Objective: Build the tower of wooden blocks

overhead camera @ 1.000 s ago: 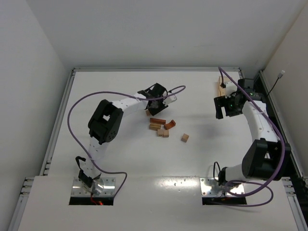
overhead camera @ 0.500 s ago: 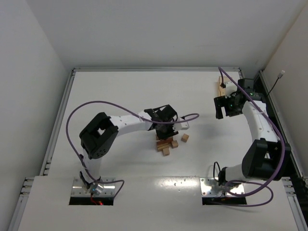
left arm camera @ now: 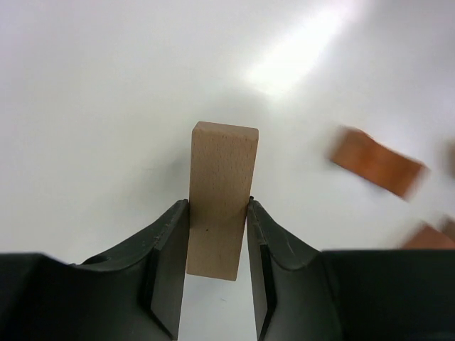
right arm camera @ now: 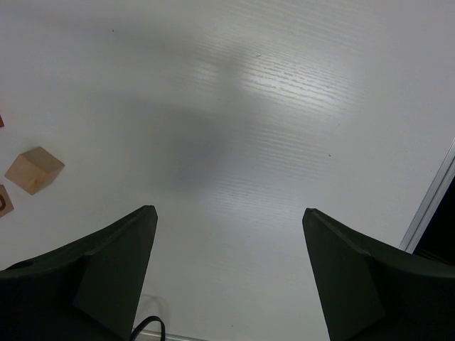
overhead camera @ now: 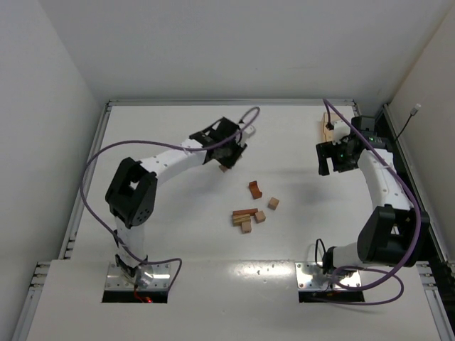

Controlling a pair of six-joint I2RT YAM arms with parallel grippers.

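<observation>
My left gripper (overhead camera: 225, 158) is shut on a light tan wooden bar (left arm camera: 222, 192) that sticks out past the fingertips, held over the bare table at centre-left. Loose wood blocks lie nearer and to the right of it. There is a reddish notched piece (overhead camera: 254, 190), a tan cube (overhead camera: 273, 203), and a small cluster of bars and cubes (overhead camera: 244, 217). No tower shows in any view. My right gripper (overhead camera: 329, 158) is open and empty at the far right, well apart from the blocks. The tan cube also shows in the right wrist view (right arm camera: 34, 170).
A light-wood tray (overhead camera: 327, 128) leans at the back right beside the right arm. A blurred reddish block (left arm camera: 377, 162) lies right of the held bar. The table's metal rail (right arm camera: 430, 199) runs along the right edge.
My left gripper dipped over the block cluster, then swung back up and to the left with the tan bar in it. The loose blocks now lie nearer and more spread out. The right arm has not moved.
</observation>
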